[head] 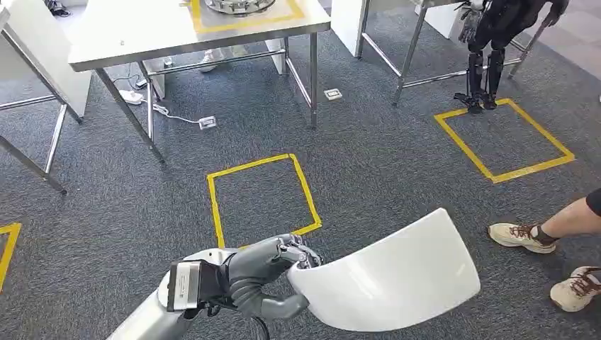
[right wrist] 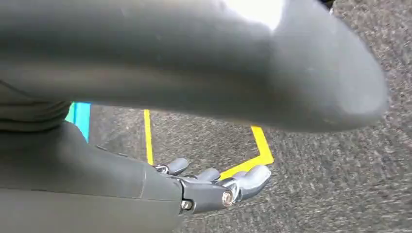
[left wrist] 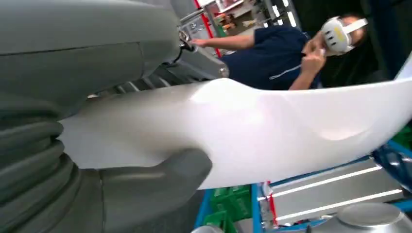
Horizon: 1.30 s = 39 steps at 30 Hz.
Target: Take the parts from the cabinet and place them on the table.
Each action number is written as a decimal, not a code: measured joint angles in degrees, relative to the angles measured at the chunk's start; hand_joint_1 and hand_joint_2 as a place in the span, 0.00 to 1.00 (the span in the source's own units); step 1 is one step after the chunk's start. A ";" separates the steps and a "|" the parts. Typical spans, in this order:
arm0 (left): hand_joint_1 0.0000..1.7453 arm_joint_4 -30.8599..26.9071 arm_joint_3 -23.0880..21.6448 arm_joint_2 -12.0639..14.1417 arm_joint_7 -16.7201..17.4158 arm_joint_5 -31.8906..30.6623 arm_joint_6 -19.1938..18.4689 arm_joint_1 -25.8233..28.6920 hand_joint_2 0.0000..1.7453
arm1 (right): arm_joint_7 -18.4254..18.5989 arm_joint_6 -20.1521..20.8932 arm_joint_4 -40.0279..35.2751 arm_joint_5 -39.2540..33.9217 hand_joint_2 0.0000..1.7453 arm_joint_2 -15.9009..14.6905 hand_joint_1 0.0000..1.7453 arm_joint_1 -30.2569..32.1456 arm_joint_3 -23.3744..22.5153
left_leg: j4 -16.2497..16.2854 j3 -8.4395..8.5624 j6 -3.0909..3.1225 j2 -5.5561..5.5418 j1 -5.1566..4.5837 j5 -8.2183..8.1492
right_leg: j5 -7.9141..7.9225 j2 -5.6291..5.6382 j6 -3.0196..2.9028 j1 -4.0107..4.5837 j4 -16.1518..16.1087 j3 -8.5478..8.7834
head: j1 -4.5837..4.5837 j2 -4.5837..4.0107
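My left hand [head: 261, 278] grips one edge of a large white curved panel [head: 393, 273] and holds it above the grey carpet, at the lower middle of the head view. In the left wrist view the panel [left wrist: 272, 131] stretches away from the hand [left wrist: 121, 194], with the thumb pressed on its near edge. The steel table [head: 135, 39] stands ahead at the far side, with a yellow taped outline on its top. My right hand [right wrist: 214, 189] hangs over the carpet with its fingers apart and nothing in them.
A round metal part [head: 239, 6] lies inside the table's taped outline. Yellow floor squares [head: 261, 200] lie between me and the table. A person's shoes [head: 523, 237] are at the right, and another dark robot [head: 489, 49] stands in a taped square. A person wearing a headset [left wrist: 286, 53] stands behind the panel.
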 joint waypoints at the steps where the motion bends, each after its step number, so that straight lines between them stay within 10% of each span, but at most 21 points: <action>1: 1.00 0.13 0.00 0.07 0.00 0.00 0.00 0.02 1.00 | 0.11 -0.07 0.00 -0.02 0.00 0.00 0.00 0.09 0.00 | 0.82 -1.39 -0.13 0.01 0.06 -0.30 | -0.40 0.02 0.02 0.00 0.00 0.53 | -0.04 0.00; 3: 1.00 0.35 0.00 0.11 0.00 0.11 0.00 -0.02 1.00 | 0.42 -0.15 0.00 -0.17 0.00 0.00 0.00 0.12 -0.02 | -3.79 -0.97 0.14 0.04 0.18 3.45 | -1.36 0.15 0.23 -0.02 0.01 1.87 | -0.15 0.00; 5: 1.00 0.46 0.00 0.11 -0.02 0.28 0.00 -0.10 1.00 | 0.81 -0.31 0.00 -0.20 0.00 0.00 0.00 0.06 -0.02 | -13.62 1.78 0.46 0.16 0.20 11.30 | -2.55 0.16 0.61 -0.04 0.00 3.37 | -0.29 0.00; 6: 1.00 0.64 0.00 0.15 -0.09 0.42 0.00 -0.12 1.00 | 1.20 -0.33 0.00 -0.20 0.00 0.00 0.00 -0.04 -0.04 | -15.42 1.81 0.61 0.23 -0.04 11.98 | -3.10 0.18 0.98 0.20 0.43 3.76 | -0.35 0.00; 7: 1.00 0.79 -0.02 0.13 -0.13 0.50 -0.04 -0.20 1.00 | 1.58 -0.37 0.00 -0.20 0.00 0.00 0.00 -0.11 -0.04 | -14.93 1.82 1.11 0.25 -0.15 9.51 | -3.55 0.30 1.41 0.21 0.27 3.63 | -0.39 0.00; 11: 1.00 0.90 -0.02 -0.44 -0.26 1.18 -0.48 -0.75 1.00 | 3.43 -0.13 0.00 -0.37 0.00 0.00 0.00 -0.34 -0.22 | -15.58 3.68 2.61 -0.02 0.12 11.05 | -3.38 0.16 2.69 0.00 2.93 3.70 | -0.26 0.00; 15: 1.00 1.29 -0.02 -0.76 -0.31 1.55 -0.55 -1.34 1.00 | 4.20 0.00 0.00 -0.94 0.00 0.02 0.00 -0.47 -0.79 | -15.71 4.50 3.42 -0.70 0.04 9.94 | -9.08 0.19 3.47 -0.07 16.54 -5.70 | 0.26 0.00; 17: 1.00 1.64 -0.02 -0.76 -0.31 1.68 -0.66 -1.34 1.00 | 4.24 -0.04 0.00 -1.16 0.00 0.02 0.00 -0.32 -1.18 | -15.70 5.12 3.33 -1.52 0.03 9.38 | -8.29 0.19 3.42 -0.08 16.97 -7.89 | 0.37 0.00; 20: 1.00 1.77 -0.02 -0.85 -0.37 1.73 -0.66 -1.41 1.00 | 4.24 -0.04 0.00 -1.31 0.00 -0.02 0.00 -0.30 -1.51 | -15.71 6.66 2.88 -2.76 0.03 8.29 | 1.73 1.08 2.76 -0.01 3.68 -3.63 | 0.50 0.00; 21: 1.00 1.84 -0.02 -0.87 -0.39 1.75 -0.68 -1.48 1.00 | 4.24 -0.04 0.00 -1.38 0.00 -0.07 0.00 -0.27 -1.60 | -15.69 6.93 2.67 -3.09 0.06 8.02 | 2.10 2.64 2.44 0.06 1.23 -2.89 | 0.55 0.00; 22: 1.00 1.95 -0.04 -0.87 -0.39 1.79 -0.70 -1.53 1.00 | 4.24 0.02 0.00 -1.40 0.00 -0.07 0.00 -0.32 -1.68 | -15.69 6.83 2.33 -3.61 0.05 7.91 | -0.75 2.52 2.28 0.35 1.05 -2.96 | 0.61 0.00; 25: 1.00 2.06 -0.04 -0.92 -0.48 1.99 -1.01 -1.56 1.00 | 4.22 0.02 0.00 -1.40 0.00 -0.09 0.00 -0.10 -1.88 | -15.23 7.37 0.96 -4.16 -0.12 8.16 | 0.89 1.70 0.85 0.39 0.38 -1.79 | 0.57 0.00; 27: 1.00 2.03 -0.04 -0.92 -0.52 2.14 -1.03 -1.83 1.00 | 4.20 0.04 0.00 -1.40 0.00 0.00 0.00 -0.31 -1.88 | -13.18 6.71 0.41 -1.76 -0.23 6.93 | 0.71 1.02 0.19 0.14 0.03 -0.39 | 0.22 0.00; 31: 1.00 2.23 -0.04 -0.77 -0.52 2.23 -1.07 -1.93 1.00 | 4.17 0.02 0.00 -1.38 0.00 0.00 0.00 -0.13 -1.90 | 0.85 -2.25 -0.08 -0.32 0.05 1.21 | -0.75 -0.74 -0.17 0.21 0.08 0.84 | -0.13 0.00; 33: 1.00 2.32 -0.04 -0.76 -0.52 2.23 -1.07 -1.91 1.00 | 4.07 0.02 0.00 -1.38 0.00 0.00 0.00 -0.11 -1.90 | -1.84 -2.23 -0.20 -0.09 0.11 4.68 | -1.53 -1.42 -0.05 0.21 0.09 1.83 | -0.20 0.00; 35: 1.00 2.27 -0.04 -0.79 -0.52 2.25 -1.07 -1.93 1.00 | 4.04 -0.13 0.00 -1.36 0.00 0.00 0.00 -0.14 -1.90 | -11.60 1.50 0.20 0.70 0.10 11.29 | -2.58 -2.00 0.20 0.21 0.09 3.35 | -0.31 0.00; 36: 1.00 2.30 -0.04 -0.76 -0.52 2.25 -1.07 -1.90 1.00 | 4.04 -0.22 0.00 -1.38 0.00 0.00 0.00 -0.15 -1.90 | -14.83 2.94 0.57 1.19 -0.06 12.27 | -3.08 -2.21 0.54 0.18 0.06 3.82 | -0.26 0.00; 37: 1.00 2.32 -0.04 -0.76 -0.52 2.25 -1.09 -1.93 1.00 | 3.85 -0.55 0.00 -1.38 0.00 0.00 0.00 -0.32 -1.90 | -15.46 2.59 0.79 1.23 -0.55 9.22 | -3.34 -2.30 0.96 0.36 0.25 3.83 | -0.42 0.00; 39: 1.00 2.21 -0.04 -0.79 -0.50 2.25 -1.09 -1.78 1.00 | 3.80 -0.85 -0.02 -1.40 0.00 -0.02 0.00 -0.39 -1.92 | -15.57 2.93 1.84 1.05 -0.41 10.92 | -3.59 -2.81 1.74 0.41 0.45 4.35 | -0.44 0.00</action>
